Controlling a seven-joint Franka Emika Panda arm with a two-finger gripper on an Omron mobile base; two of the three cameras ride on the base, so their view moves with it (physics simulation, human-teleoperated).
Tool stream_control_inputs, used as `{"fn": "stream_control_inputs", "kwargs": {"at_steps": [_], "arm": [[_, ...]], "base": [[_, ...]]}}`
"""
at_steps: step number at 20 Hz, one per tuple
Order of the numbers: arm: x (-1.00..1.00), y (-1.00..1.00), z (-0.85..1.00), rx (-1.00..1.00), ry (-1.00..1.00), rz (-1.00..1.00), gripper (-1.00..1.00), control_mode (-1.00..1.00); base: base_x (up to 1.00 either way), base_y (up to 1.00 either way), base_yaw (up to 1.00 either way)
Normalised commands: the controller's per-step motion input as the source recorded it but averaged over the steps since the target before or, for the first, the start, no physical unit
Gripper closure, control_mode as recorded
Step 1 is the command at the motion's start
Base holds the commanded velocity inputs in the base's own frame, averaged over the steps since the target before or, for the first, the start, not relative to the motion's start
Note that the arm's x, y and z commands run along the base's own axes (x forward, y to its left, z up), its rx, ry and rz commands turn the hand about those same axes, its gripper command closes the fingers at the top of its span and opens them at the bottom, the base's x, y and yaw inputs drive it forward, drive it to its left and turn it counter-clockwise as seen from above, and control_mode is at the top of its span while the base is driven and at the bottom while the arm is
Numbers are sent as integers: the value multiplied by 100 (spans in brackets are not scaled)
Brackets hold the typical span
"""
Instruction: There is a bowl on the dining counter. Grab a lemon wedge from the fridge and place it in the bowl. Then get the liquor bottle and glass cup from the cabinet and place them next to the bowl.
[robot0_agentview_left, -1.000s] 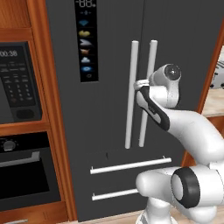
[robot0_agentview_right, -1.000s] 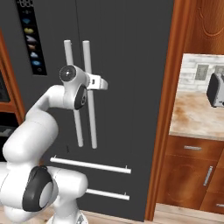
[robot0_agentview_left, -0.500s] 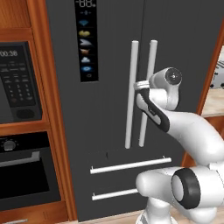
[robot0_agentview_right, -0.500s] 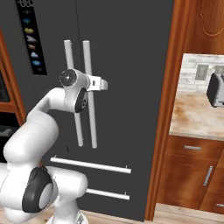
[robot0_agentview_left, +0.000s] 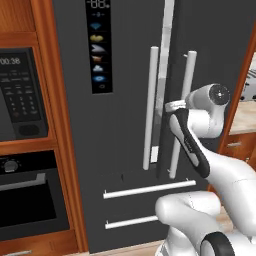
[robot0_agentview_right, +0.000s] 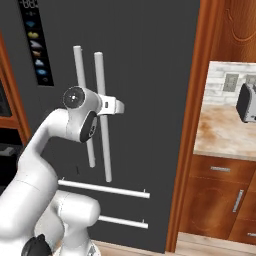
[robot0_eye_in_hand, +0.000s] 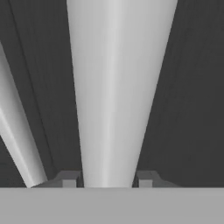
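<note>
**End effector clamped on the fridge handle**

The end effector (robot0_eye_in_hand: 107, 179) has its two dark fingertips (robot0_eye_in_hand: 66, 178) pressed either side of the right-hand pale vertical bar handle (robot0_eye_in_hand: 116, 87), gripping it. The second bar handle (robot0_agentview_left: 150, 107) stands just beside. Both belong to the tall dark grey French-door fridge (robot0_agentview_left: 120, 125), whose right door stands slightly ajar. Lit icon panel (robot0_agentview_left: 98, 47) upper left, two drawer handles (robot0_agentview_left: 149, 189) below. A black wall oven (robot0_agentview_left: 25, 190) sits left; a beige stone surface (robot0_agentview_right: 222, 132) carries a toaster (robot0_agentview_right: 246, 102).

Both base views face the fridge (robot0_agentview_left: 125, 125) from opposite sides (close); hand view hugs its handle (robot0_eye_in_hand: 116, 87).
</note>
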Motion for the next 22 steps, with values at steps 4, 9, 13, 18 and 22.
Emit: {"fn": "stream_control_inputs", "kwargs": {"at_steps": [4, 9, 13, 18, 22], "arm": [[-100, -19, 0, -7, 1, 0, 100, -100], [-93, -3, 0, -5, 2, 0, -100, -100], [-99, 8, 8, -14, 0, 0, -100, -100], [-100, 89, 8, -52, 2, 2, -100, -100], [-77, 100, 1, -65, 12, 3, -100, -100]], "base": [[0, 0, 0], [0, 0, 0], [0, 0, 0], [0, 0, 0], [0, 0, 0]]}}
